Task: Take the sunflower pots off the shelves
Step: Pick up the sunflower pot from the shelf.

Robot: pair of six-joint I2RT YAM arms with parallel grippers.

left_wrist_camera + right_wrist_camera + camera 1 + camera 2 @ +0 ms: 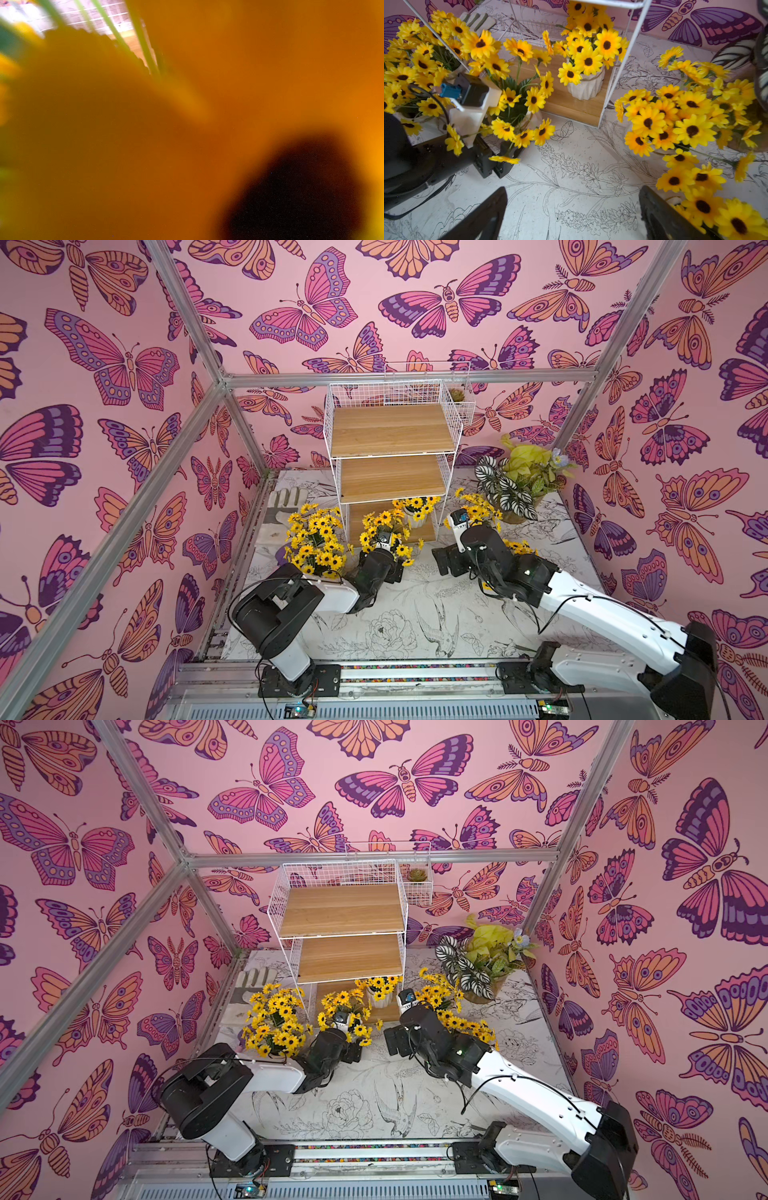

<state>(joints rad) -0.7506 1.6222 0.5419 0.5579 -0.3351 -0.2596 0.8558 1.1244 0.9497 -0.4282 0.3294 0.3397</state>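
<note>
The shelves [390, 431] stand at the back, with the top and middle boards bare. One sunflower pot [588, 85] sits on the lowest board [417, 510]. My left gripper [384, 545] reaches into another sunflower pot [380, 524] at that board's front edge. Its fingers are buried in blooms, and petals [187, 124] fill the left wrist view. More sunflower pots stand on the table, left of the rack [316, 543] and right of it [478, 506] [675, 122]. My right gripper [571, 216] hangs open over bare table [446, 562], holding nothing.
A large plant with striped and lime leaves [515, 485] fills the back right corner. A small wire basket with a succulent [459, 400] hangs on the rack's right side. A pale work glove [282, 506] lies at the back left. Metal frame posts [245, 435] border the table.
</note>
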